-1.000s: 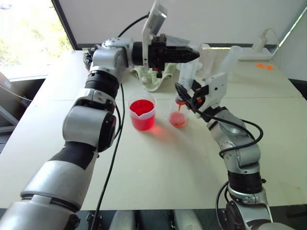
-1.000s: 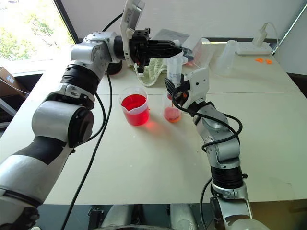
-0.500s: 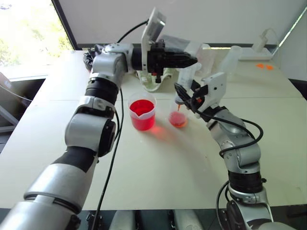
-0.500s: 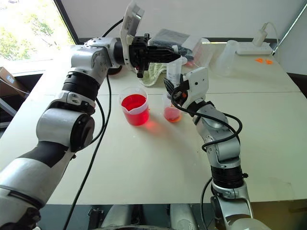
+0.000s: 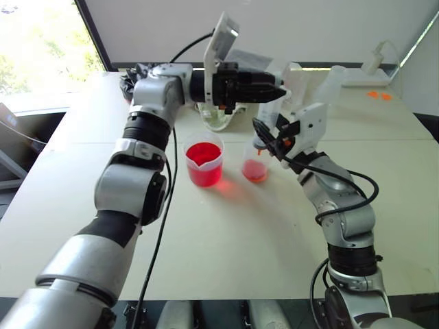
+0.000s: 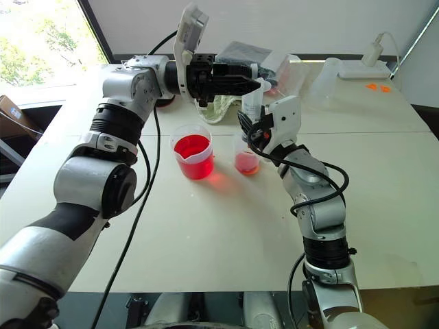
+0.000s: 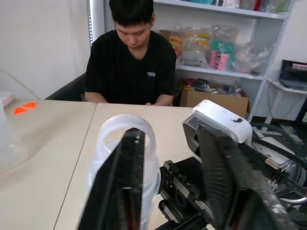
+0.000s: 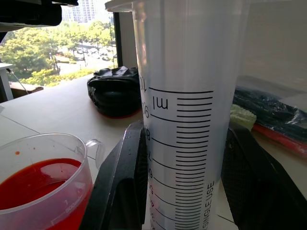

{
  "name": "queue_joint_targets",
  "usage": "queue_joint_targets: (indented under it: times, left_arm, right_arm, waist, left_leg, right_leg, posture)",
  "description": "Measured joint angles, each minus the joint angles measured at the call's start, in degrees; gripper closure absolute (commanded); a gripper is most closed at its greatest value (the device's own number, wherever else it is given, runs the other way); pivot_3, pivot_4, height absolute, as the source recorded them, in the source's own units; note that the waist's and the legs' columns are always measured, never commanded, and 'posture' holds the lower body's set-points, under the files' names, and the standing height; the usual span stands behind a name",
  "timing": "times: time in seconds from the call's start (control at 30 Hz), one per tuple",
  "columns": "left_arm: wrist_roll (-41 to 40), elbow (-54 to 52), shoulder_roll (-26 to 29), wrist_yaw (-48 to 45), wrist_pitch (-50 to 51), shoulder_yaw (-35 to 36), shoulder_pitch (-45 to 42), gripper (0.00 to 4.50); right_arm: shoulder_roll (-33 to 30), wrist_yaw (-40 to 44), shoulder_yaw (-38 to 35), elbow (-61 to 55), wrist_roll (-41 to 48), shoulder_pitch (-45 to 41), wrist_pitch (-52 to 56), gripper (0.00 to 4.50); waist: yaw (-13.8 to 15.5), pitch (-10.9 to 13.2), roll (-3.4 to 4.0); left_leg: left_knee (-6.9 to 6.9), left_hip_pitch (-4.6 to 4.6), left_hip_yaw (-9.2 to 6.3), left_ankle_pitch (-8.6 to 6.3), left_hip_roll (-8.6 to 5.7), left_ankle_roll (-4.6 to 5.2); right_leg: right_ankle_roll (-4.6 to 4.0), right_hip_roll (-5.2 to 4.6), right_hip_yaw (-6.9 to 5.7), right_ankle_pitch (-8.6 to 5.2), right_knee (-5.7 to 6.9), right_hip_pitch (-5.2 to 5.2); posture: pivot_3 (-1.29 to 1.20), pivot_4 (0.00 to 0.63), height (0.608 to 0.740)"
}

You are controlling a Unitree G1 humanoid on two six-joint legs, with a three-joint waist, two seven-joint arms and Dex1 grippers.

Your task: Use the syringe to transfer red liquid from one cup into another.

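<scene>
Syringe point(image 8: 184, 120) barrel of clear, smooth plastic with black printed graduation lines stands upright in our right hand point(image 6: 251, 130), whose two black ribbed fingers point(image 8: 122, 182) are clenched on it from either side. Its small orange-red tip hangs just above the narrower clear cup point(image 5: 255, 164), a plain-rimmed plastic tumbler with a shallow pool of translucent red liquid point(image 6: 245, 163) at the bottom. At the top of the barrel the white ring of the plunger point(image 7: 125, 136) sits behind the tip of one finger of our left hand point(image 5: 278, 88); the fingers stand parted, the other one clear of the ring, and we cannot tell whether the first touches it.

To the left of the narrow cup, just beside it on the pale matte surface point(image 5: 226, 240), stands the wider beaker point(image 5: 203, 159), clear plastic with a flared rim and a pour spout, looking deep red. Beyond the cups lies a crumpled greenish cloth point(image 6: 221, 106), and a black rounded bundle point(image 8: 115, 93) rests at the far left. A person in a black shirt point(image 7: 132, 64) sits at the right end of the surface.
</scene>
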Motion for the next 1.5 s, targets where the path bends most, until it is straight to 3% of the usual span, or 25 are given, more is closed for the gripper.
queue_joint_targets:
  times: [0.23,0.6,0.9,1.17,1.5]
  left_arm:
    - [-0.8,-2.4,1.4,-0.5,1.2,-0.4,0.5,1.24]
    - [-1.9,-6.9,8.2,1.1,5.7,-0.5,5.1,1.24]
    - [-5.0,-16.7,14.3,3.4,10.5,0.1,10.0,1.24]
    - [-9.2,-29.4,20.7,8.3,17.6,2.3,20.7,1.24]
    - [-14.3,-38.3,22.1,14.8,21.3,4.7,26.5,1.24]
  right_arm:
    - [0.2,-0.2,-0.4,0.0,0.0,-0.9,0.0,2.96]
    - [0.2,-0.1,-1.5,-0.3,0.6,-2.4,-0.9,2.96]
    - [0.6,0.0,-1.6,-1.3,3.0,-2.3,0.7,2.96]
    - [0.5,-1.2,-5.0,-1.9,8.3,-2.7,6.8,2.96]
    - [-0.4,-1.0,-6.0,-1.7,10.8,-5.5,9.0,2.96]
  waist:
    - [0.0,0.0,0.00]
    - [-0.2,0.0,0.00]
    - [-0.6,0.0,0.00]
    - [-0.7,0.0,0.01]
    - [-0.8,0.0,0.01]
  left_leg:
    - [0.00,0.00,0.00,0.00,0.00,0.00]
    - [0.00,0.00,0.00,0.00,0.01,0.00]
    - [0.00,0.01,-0.03,0.00,0.02,0.00]
    - [0.00,0.02,-0.06,0.00,0.03,-0.01]
    - [0.01,0.03,-0.07,0.00,0.03,0.00]
  right_leg:
    - [0.00,0.00,0.01,0.00,0.00,0.00]
    - [0.00,0.00,0.01,0.00,0.02,0.00]
    - [0.00,0.00,0.00,0.00,0.04,0.00]
    - [0.00,0.00,0.00,0.00,0.06,0.01]
    - [0.00,0.00,0.00,0.00,0.07,0.02]
  posture:
    - [0.00,0.150,0.711]
    - [0.00,0.150,0.711]
    - [0.00,0.150,0.711]
    - [0.00,0.150,0.711]
    - [0.00,0.150,0.711]
